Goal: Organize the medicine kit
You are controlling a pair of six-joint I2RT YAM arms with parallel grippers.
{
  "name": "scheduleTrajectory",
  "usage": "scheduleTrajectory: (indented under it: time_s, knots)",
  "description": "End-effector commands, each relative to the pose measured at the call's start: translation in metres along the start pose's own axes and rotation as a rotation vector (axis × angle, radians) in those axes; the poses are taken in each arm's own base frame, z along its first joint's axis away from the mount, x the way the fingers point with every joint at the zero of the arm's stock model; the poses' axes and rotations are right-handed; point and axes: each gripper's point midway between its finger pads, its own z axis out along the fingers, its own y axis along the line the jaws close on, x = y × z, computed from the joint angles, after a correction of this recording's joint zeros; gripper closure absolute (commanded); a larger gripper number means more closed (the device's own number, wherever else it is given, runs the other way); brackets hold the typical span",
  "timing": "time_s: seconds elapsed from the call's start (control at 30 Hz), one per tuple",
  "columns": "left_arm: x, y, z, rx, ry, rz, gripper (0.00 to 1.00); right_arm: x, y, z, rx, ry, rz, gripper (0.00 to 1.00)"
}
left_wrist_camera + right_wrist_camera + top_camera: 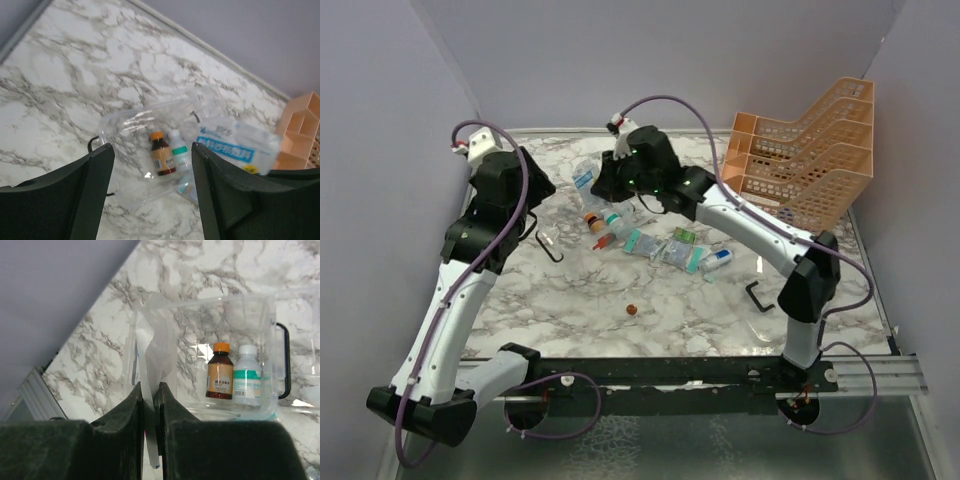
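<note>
Although the marble table (pixel 570 320) is broad, the work is crowded into its far middle, with the orange mesh rack (pixel 810 150) standing off at the back right, well apart from it. At that middle spot sits the medicine kit (pixel 125 150), a clear box with a black handle (pixel 285 360) on one end. The right gripper (pixel 150 390) is high above it, jaws pressed together on the thin edge of a limp clear sachet (pixel 155 335) that hangs clear of the box. The left gripper (pixel 152 165) hovers over the same box with its fingers spread wide and nothing between them. Inside the kit a brown bottle with an orange cap (pixel 220 372) stands touching a white bottle with a green label (pixel 246 377). More sachets (pixel 642 243) lie loose on the table nearer the arms. The pinch on that edge looks slight, so the sachet may slip free. Being floppy, it may instead fold on the rim and fall outside. The box looks light, so a push on its wall could slide it or upset the bottles. With both wrists so near each other, they could also knock together.
</note>
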Motion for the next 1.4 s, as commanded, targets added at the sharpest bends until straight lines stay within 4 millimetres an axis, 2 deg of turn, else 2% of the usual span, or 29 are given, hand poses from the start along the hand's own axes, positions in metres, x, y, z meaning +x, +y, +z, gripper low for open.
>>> scheduleTrajectory:
  time_s: [0.0, 0.03, 0.17, 0.33, 0.67, 0.87, 1.17, 1.37]
  knots:
    - [-0.069, 0.025, -0.039, -0.128, -0.237, -0.021, 0.34, 0.037, -0.010, 0.021, 0.168, 0.147, -0.032, 0.99]
    - [-0.074, 0.025, -0.043, -0.129, -0.252, -0.023, 0.34, 0.038, -0.008, 0.026, 0.181, 0.154, -0.044, 0.99]
    - [-0.087, 0.019, -0.053, -0.100, -0.281, -0.035, 0.34, 0.068, -0.006, 0.044, 0.248, 0.241, -0.089, 0.99]
    - [-0.091, 0.012, -0.056, -0.067, -0.278, -0.042, 0.33, 0.105, -0.015, 0.062, 0.330, 0.343, -0.152, 0.99]
    - [-0.101, 0.005, -0.062, -0.046, -0.293, -0.024, 0.32, 0.126, -0.040, 0.093, 0.429, 0.377, -0.306, 0.96]
    - [-0.098, 0.003, -0.056, -0.044, -0.276, -0.010, 0.32, 0.137, -0.048, 0.105, 0.447, 0.384, -0.363, 0.91]
    - [-0.091, 0.001, -0.049, -0.042, -0.250, 0.007, 0.32, 0.141, -0.032, 0.117, 0.338, 0.383, -0.380, 0.76]
    - [-0.087, 0.001, -0.045, -0.045, -0.237, 0.022, 0.32, 0.155, -0.005, 0.122, 0.168, 0.419, -0.359, 0.68]
